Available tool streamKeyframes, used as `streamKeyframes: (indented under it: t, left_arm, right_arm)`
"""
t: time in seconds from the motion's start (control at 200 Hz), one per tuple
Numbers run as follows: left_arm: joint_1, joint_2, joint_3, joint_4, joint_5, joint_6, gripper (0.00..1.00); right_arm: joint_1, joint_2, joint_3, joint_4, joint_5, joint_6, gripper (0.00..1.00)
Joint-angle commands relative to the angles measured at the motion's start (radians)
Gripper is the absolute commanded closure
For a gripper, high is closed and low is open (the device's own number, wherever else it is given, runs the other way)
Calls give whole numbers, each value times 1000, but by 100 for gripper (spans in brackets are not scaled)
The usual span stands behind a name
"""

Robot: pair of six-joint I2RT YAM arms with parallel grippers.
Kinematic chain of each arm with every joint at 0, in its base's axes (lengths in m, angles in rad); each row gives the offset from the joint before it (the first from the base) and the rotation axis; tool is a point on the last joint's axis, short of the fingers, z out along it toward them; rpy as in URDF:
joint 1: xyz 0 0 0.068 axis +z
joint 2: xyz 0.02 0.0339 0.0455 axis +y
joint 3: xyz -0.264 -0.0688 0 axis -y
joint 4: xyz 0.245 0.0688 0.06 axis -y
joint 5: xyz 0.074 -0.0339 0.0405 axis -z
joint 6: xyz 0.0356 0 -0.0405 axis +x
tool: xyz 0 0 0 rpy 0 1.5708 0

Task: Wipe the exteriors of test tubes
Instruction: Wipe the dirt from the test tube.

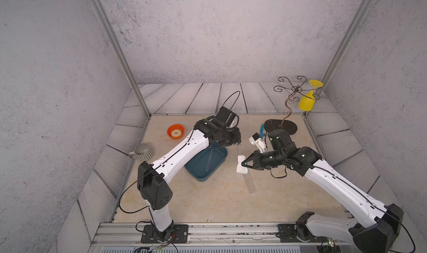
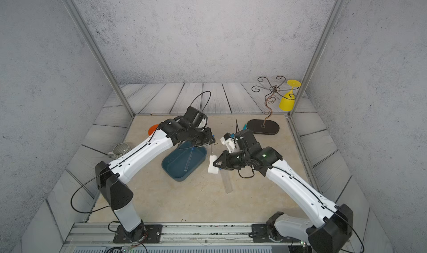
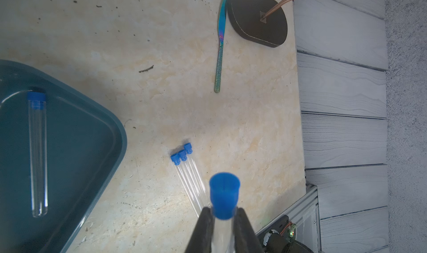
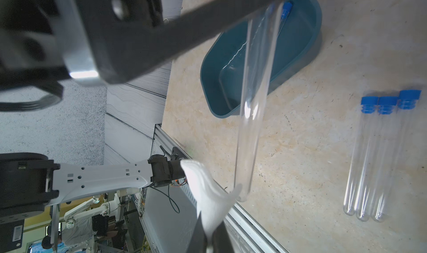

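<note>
- Hanging near upright beneath the left claw, a clear round-ended test tube is clamped just below its blue cap;
- the right claw pinches a crumpled white cloth tight; just ahead of it the tube's rounded tip hangs lower than the cloth, so wiping should run downward

**Five tubes, one of everything else**

Five test tubes in all: three side by side on the table, one in the blue tray, one raised tube. One white cloth. One orange bowl with one pale ring inside, one ribbed mug, one knife, one wire stand, one yellow goblet.
</note>
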Motion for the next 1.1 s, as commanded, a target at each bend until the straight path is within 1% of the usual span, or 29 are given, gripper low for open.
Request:
streamKeyframes:
  t: [0.0, 0.15, 0.3, 0.53, 0.791, 1.096]
  left_arm:
    - [-3, 8, 41, -18, -9, 23, 90]
    - [-3, -4, 45, -25, -4, 23, 90]
    - [-7, -26, 17, -26, 12, 23, 90]
    - [-16, -62, -32, -27, 15, 31, 90]
    - [-31, -86, -67, -13, 13, 31, 90]
    - [-53, -99, -83, -6, 17, 31, 90]
  right_arm:
    - [21, 18, -10, -56, 37, -25, 92]
    - [21, 8, -23, -114, 111, -75, 92]
    - [18, 57, 40, -148, 158, -118, 92]
    - [3, 130, 124, -138, 159, -141, 92]
    - [-9, 164, 179, -125, 155, -145, 92]
    - [-27, 245, 278, -130, 174, -184, 92]
